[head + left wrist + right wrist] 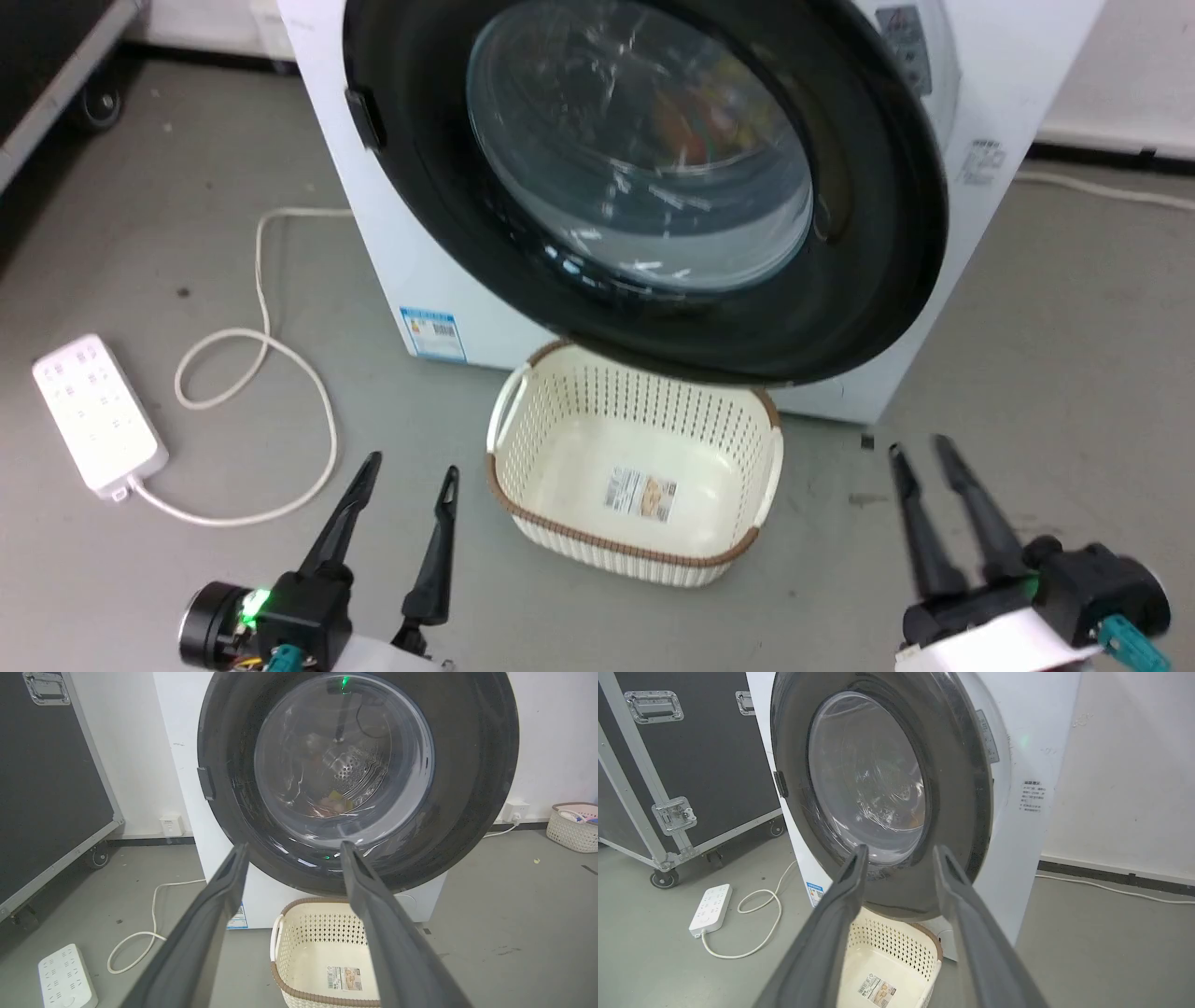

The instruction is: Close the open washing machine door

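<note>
— Where's the washing machine door [887, 233]?
— Twelve o'clock, swung out from the washing machine [401, 252]; it is not latched.
— Risk?
— Left gripper [413, 464] at seven, right gripper [917, 444] at five, jaws spread and empty. A weak push could leave it ajar; a low one could clip the basket [523, 411].

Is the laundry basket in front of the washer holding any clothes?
No, inside the laundry basket there is just a label sticker on its bottom.
</note>
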Available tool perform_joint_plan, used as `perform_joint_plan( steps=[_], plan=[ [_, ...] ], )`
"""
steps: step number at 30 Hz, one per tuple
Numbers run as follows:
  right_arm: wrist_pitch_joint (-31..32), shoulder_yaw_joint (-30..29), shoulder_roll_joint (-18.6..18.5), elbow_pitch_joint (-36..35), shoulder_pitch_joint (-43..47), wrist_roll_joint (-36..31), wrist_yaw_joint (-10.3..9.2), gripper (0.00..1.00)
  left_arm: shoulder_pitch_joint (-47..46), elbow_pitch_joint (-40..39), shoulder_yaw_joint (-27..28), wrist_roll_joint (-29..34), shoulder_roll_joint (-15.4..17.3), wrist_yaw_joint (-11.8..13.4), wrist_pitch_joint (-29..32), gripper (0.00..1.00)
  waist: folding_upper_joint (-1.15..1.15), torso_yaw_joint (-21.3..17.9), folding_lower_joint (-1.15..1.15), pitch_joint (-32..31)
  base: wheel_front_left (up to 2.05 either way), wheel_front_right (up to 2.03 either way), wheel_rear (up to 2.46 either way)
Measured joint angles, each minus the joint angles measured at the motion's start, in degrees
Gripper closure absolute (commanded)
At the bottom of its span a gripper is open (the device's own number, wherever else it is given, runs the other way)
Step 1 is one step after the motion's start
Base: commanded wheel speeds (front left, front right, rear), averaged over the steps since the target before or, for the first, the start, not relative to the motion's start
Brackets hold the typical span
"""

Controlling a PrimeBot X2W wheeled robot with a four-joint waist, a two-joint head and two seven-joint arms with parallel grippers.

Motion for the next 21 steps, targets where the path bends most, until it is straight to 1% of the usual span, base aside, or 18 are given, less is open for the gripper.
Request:
perform_joint_plan(
  steps=[3, 6, 8, 12, 14, 17, 21],
  plan=[
    [0.00, 1.60, -1.57, 0.04, -2.35, 1.70, 0.00, 1.00, -1.13, -0.25, -0.63, 0.35, -0.42, -0.03, 0.00, 0.00, 0.00, -0.08, 0.00, 2.28, 0.00, 0.00, 0.00],
    [0.00, 3.79, -5.46, 1.33, -7.16, 2.43, 0.00, 1.00, -3.16, -0.65, -1.25, 0.85, -0.99, -0.03, 0.00, 0.00, 0.00, -0.08, 0.00, 5.22, 0.00, 0.00, 0.00],
    [0.01, 5.31, -8.18, 2.67, -11.26, 4.07, 0.01, 1.00, -4.46, -0.75, -1.79, 1.30, -1.44, -0.01, 0.00, 0.00, 0.00, -0.01, 0.01, 7.39, 0.00, 0.00, 0.00],
    [0.69, 8.40, -12.71, 6.49, -20.33, 11.58, 0.01, 1.00, -6.50, -0.89, -1.70, 0.33, -2.05, 0.02, 0.00, 0.00, 0.00, 0.18, 0.01, 11.77, 0.00, 0.00, 0.00],
    [1.62, 9.94, -16.03, 8.34, -25.02, 13.44, 0.01, 1.00, -7.42, -1.24, -1.47, 0.26, -2.15, 0.20, 0.00, 0.00, 0.00, 0.32, 0.01, 13.87, 0.00, 0.00, 0.00],
    [2.67, 12.18, -20.02, 11.79, -31.77, 16.15, 0.01, 1.00, -8.53, -1.85, -1.53, 0.27, -2.34, 0.51, 0.00, 0.00, 0.00, 0.58, 0.01, 16.77, 0.00, 0.00, 0.00],
    [3.85, 14.45, -22.41, 16.74, -39.63, 20.33, 0.20, 1.00, -9.77, -2.53, -1.40, -0.62, -2.91, 0.83, 0.00, 0.00, 0.00, 0.96, 0.02, 20.13, 0.00, 0.00, 0.00]
  ],
)
